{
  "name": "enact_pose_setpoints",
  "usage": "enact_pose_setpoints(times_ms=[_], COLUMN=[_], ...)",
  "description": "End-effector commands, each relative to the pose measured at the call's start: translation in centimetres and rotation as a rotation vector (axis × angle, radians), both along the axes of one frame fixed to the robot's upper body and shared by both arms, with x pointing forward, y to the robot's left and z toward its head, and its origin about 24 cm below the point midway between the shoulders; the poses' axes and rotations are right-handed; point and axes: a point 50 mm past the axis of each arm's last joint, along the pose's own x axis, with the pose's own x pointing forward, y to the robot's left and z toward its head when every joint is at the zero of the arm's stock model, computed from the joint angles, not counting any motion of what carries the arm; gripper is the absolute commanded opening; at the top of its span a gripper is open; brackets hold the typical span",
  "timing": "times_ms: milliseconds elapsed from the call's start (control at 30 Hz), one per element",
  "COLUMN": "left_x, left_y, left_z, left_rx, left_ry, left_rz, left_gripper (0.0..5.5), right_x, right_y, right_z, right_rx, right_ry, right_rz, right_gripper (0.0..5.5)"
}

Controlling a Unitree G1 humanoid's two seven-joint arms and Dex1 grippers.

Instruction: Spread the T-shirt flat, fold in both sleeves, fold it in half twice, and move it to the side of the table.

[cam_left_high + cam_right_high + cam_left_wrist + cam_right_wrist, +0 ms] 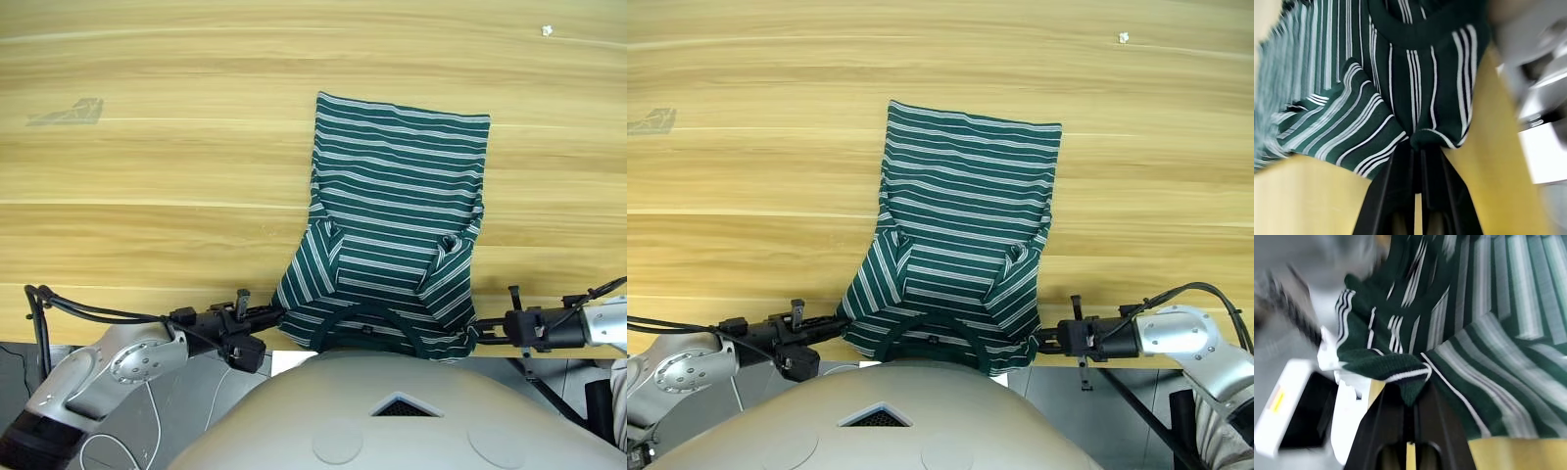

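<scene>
- A striped green T-shirt (397, 211) lies lengthwise on the wooden table (147, 196), collar (367, 318) at the near edge and hem (402, 106) toward the far side.
- Both sleeves (312, 269) are turned in over the chest, leaving a narrow panel; the sleeve step looks done and neither halving fold has been made.
- The left gripper (277, 315) sits at the near edge with its fingers pinched closed on the shirt's left shoulder corner, a small bunch of fabric caught between the tips.
- The right gripper (477, 333) mirrors it on the other shoulder corner, fingers likewise clamped tight on cloth.
- Holding both shoulder corners level suggests the collar end is meant to be carried over to the hem for the first fold in half.
- The cloth puckers at each pinch, so an uneven lift could skew the fold.
</scene>
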Motion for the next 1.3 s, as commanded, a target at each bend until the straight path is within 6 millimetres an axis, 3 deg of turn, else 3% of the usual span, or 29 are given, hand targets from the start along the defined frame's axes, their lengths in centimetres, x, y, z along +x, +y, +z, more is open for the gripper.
enact_pose_setpoints(times_ms=[33,200,400,767,967,1033,1133,1300], left_x=[0.5,1.9,1.7,-0.7,0.3,1.1,4.7,13.4], left_y=[0.2,1.7,1.4,2.3,2.9,2.7,2.9,2.1], left_z=[2.7,4.5,7.3,9.5,10.3,10.6,10.3,7.2], left_rx=[-0.032,-0.079,-0.210,-0.237,-0.320,-0.340,-0.355,-0.396], left_ry=[0.161,0.263,0.338,0.393,0.407,0.398,0.304,0.121], left_rz=[0.090,0.199,0.214,0.264,0.298,0.281,0.326,0.524], left_gripper=[0.00,0.00,0.00,0.00,0.00,0.00,0.00,0.00], right_x=[3.1,3.7,3.4,2.9,3.7,4.1,6.2,12.5], right_y=[0.2,0.5,1.0,1.9,2.0,2.3,2.5,1.7], right_z=[3.1,3.3,3.0,6.5,6.8,7.1,7.1,5.2], right_rx=[0.127,0.118,0.121,0.227,0.160,0.150,0.132,0.053], right_ry=[0.006,-0.046,-0.070,-0.093,-0.142,-0.162,-0.210,-0.353], right_rz=[-0.129,-0.158,-0.167,-0.200,-0.196,-0.181,-0.180,-0.274], right_gripper=[0.00,0.00,0.00,0.00,0.00,0.00,0.00,0.00])
